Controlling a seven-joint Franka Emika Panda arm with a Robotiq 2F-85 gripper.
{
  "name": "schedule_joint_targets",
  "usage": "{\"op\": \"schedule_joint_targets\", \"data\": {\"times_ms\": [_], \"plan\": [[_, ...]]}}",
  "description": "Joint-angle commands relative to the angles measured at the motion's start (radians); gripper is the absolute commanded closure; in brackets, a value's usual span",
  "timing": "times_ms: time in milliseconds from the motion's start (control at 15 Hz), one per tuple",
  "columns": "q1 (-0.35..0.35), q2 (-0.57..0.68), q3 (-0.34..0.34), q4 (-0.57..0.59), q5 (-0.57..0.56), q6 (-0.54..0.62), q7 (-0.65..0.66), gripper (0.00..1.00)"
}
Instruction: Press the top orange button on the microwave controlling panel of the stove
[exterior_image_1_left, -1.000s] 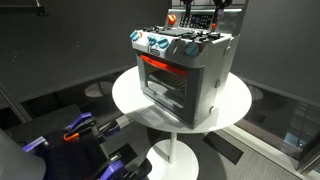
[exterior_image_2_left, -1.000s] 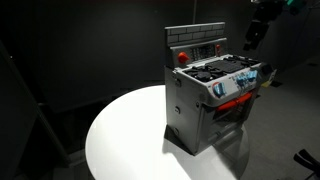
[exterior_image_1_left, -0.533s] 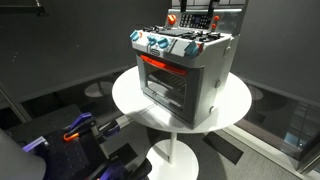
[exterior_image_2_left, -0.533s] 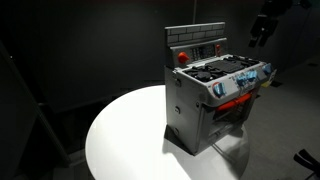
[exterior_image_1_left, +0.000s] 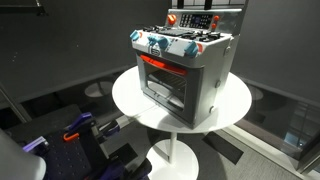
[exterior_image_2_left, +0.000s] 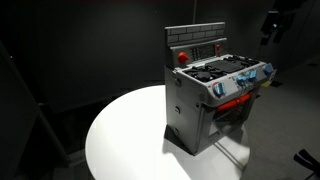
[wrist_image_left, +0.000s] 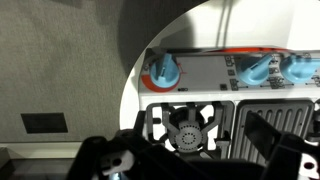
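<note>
A likely light toy stove is sitting on a table, its stiff microwave controlling panel at twelve o'clock needing one gentle push, while the wide-spread gripper is hovering at two o'clock.

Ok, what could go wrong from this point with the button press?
1. The end effector hangs high and off to the side of the stove. The wrist view shows only knobs and a burner, not the microwave controlling panel. With buttons that tiny, a wrong press seems likely.
2. The stove sits near the table edge, so a hard push could slide or tip it.
</note>
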Motion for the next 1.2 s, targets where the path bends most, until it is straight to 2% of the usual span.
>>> {"op": "schedule_joint_targets", "data": {"times_ms": [0, 200, 1133], "plan": [[0.012, -0.054, -0.005, -0.032, -0.033, -0.036, 0.052, 0.0], [0.022, -0.055, -0.008, -0.027, -0.018, -0.044, 0.01, 0.0], [0.022, -0.027, -0.012, -0.015, -0.013, -0.028, 0.016, 0.0]]}}
